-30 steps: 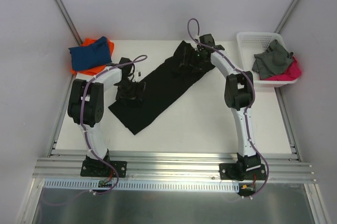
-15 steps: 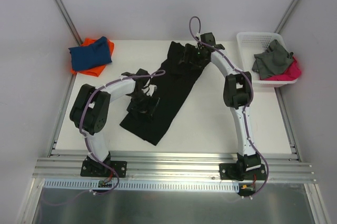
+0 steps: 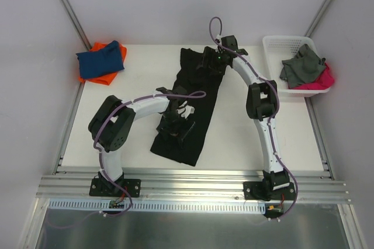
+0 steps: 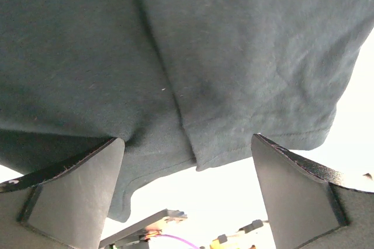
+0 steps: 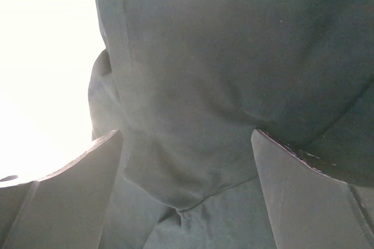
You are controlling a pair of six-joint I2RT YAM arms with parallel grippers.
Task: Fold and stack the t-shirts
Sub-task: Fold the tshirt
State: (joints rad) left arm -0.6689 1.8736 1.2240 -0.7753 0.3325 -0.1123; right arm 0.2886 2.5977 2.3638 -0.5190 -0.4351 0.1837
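The limp, light black t-shirt [image 3: 201,106] mid-worktop probably wanted pinching at its hem corners; left gripper [image 3: 176,126] and right gripper [image 3: 208,64] both gaped over it.

Left claw [image 3: 176,124] tucked inward, right claw [image 3: 209,62] reaching far (both spread wide)

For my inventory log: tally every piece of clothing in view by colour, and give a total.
black t-shirt: 1
blue t-shirt: 1
orange t-shirt: 1
grey garment: 1
pink garment: 1
Total: 5
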